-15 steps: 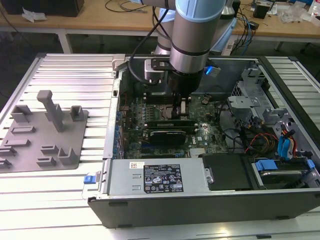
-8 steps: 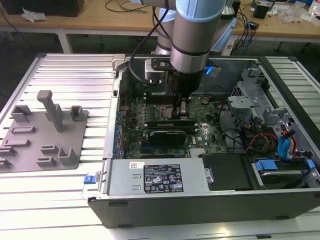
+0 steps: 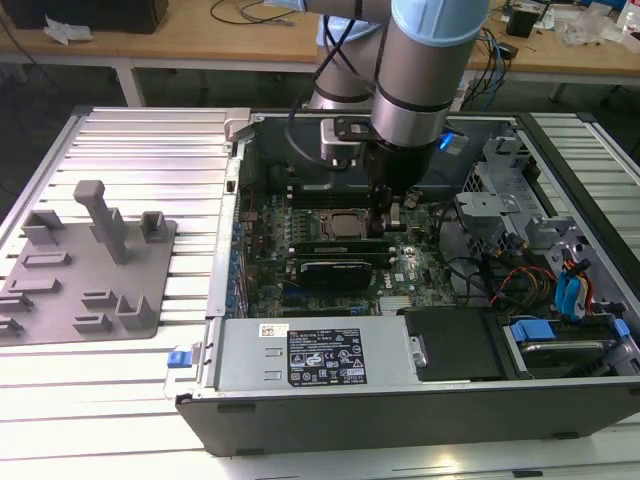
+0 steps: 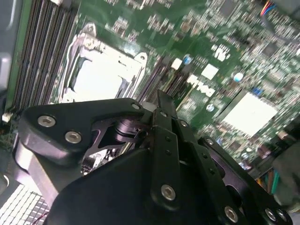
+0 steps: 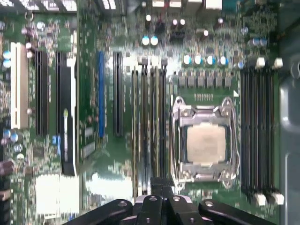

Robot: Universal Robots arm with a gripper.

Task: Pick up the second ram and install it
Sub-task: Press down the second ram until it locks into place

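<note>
Second ram (image 5: 135, 140) stands edge-on in the motherboard slots (image 5: 149, 136) beside the processor socket (image 5: 205, 143), directly beneath the end effector (image 5: 159, 185). Its fingers are pressed together, grasping nothing visible.

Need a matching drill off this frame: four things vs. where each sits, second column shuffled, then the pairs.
1. fixture plate
2. processor socket
3. power supply
4. hand

a. between two banks of memory slots
b. on the slatted table, to the exterior view's left of the case
c. over the motherboard, beside the socket
d. along the case's near wall

Pairs: 1-b, 2-a, 3-d, 4-c
</note>
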